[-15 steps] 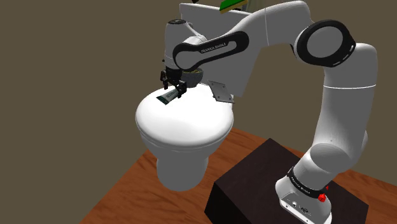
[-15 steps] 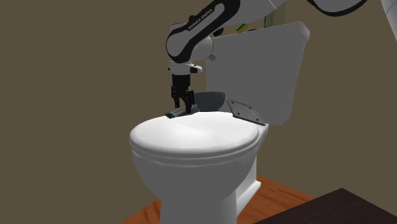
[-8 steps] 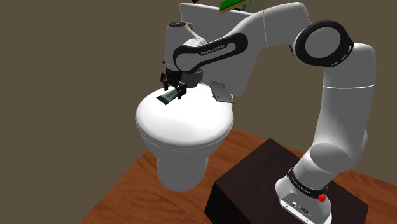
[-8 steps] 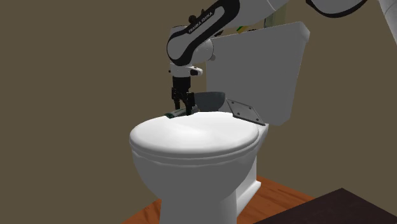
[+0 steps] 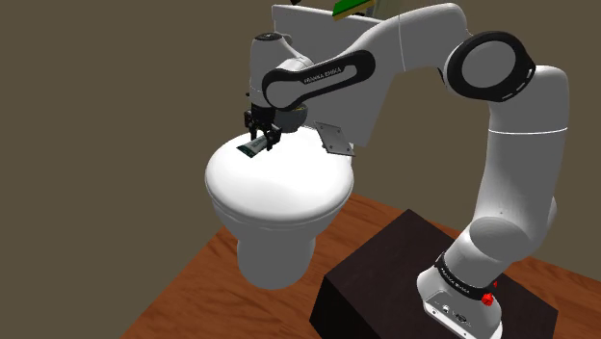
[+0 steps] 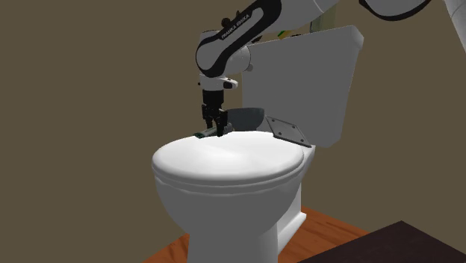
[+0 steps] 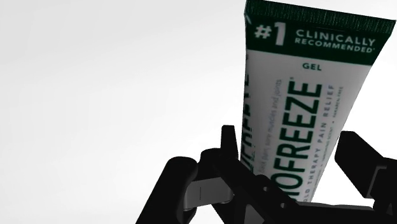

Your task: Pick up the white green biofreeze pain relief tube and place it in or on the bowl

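At the white toilet lid (image 6: 224,161), the end effector (image 6: 216,133) clasps the tube (image 7: 299,95); a dark bowl (image 6: 250,116) sits nearby.

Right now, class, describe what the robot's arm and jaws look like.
A white jointed arm with dark ring-shaped joints, a black forearm band bearing white lettering, a small red button near its base, and all-black two-finger jaws.

Arm (image 5: 510,173) outstretched, gripper (image 6: 216,133) pointing down, clasping tube (image 7: 299,95)

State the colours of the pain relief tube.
White tube with a dark green end band and dark green lettering; clearest in the wrist view.
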`<state>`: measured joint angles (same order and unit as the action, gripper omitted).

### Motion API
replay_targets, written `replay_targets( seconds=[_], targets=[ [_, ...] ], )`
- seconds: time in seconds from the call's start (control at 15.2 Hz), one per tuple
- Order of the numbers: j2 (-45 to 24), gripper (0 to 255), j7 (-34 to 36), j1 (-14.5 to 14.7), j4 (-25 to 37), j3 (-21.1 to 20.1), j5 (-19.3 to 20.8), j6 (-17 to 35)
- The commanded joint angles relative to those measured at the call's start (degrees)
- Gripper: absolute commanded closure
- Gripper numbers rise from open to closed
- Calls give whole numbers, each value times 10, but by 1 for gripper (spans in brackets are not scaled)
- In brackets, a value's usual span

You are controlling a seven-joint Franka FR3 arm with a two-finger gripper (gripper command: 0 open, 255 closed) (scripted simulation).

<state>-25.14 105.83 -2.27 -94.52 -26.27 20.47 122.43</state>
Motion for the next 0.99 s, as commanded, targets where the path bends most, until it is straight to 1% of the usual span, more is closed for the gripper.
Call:
replay_targets(
  seconds=[0.0,0.13,0.92],
  targets=[
    [0,255,0,0,0,0,0,0],
    [0,255,0,0,0,0,0,0],
    [26,255,-21,-2,56,-10,-22,-78]
  ],
)
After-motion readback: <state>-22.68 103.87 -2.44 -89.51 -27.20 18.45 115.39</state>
